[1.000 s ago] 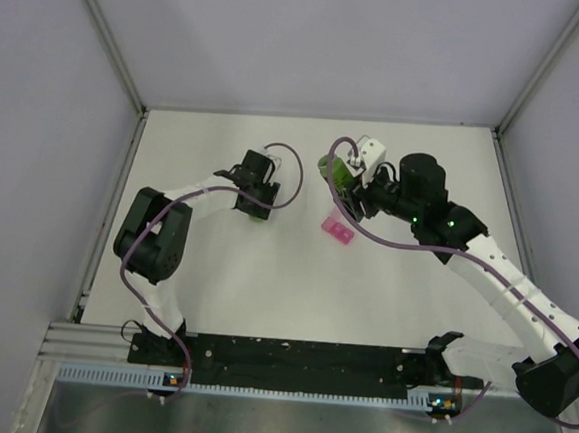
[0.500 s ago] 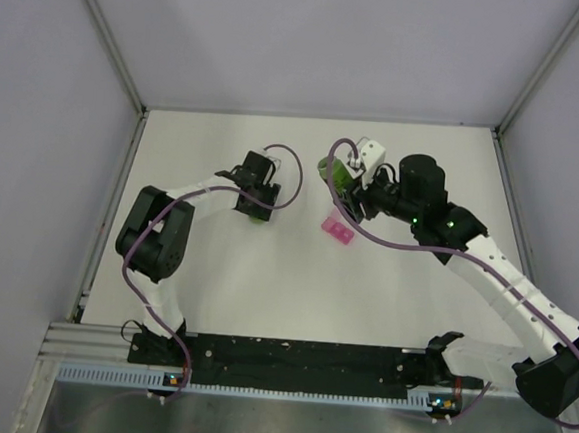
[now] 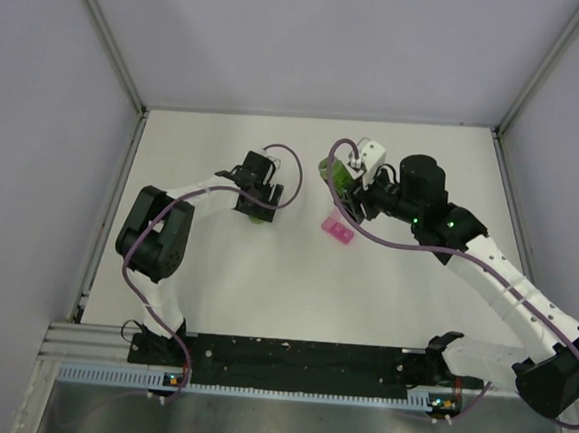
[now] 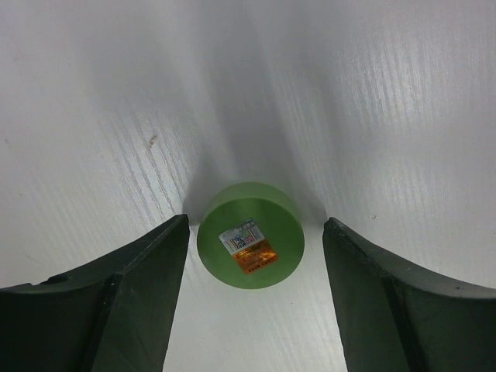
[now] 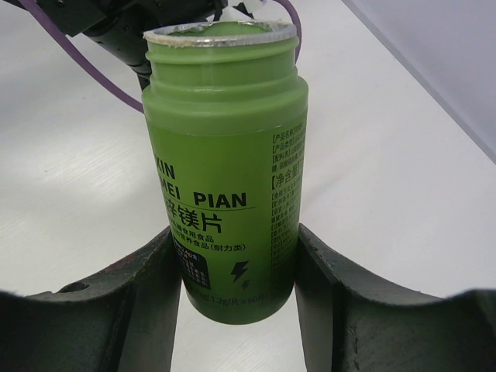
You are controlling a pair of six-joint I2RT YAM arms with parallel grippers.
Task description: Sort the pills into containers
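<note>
Only the left fingers moved, wider apart, right hand gripping green bottle, pink pill box just beside, left hand open astride green cap

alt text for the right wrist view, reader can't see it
A green bottle, cap off, foil scraps on its rim, is gripped between the two dark fingers of the right tool, a white table behind. Its label shows Chinese text and the letters MEI PIAN.
</note>
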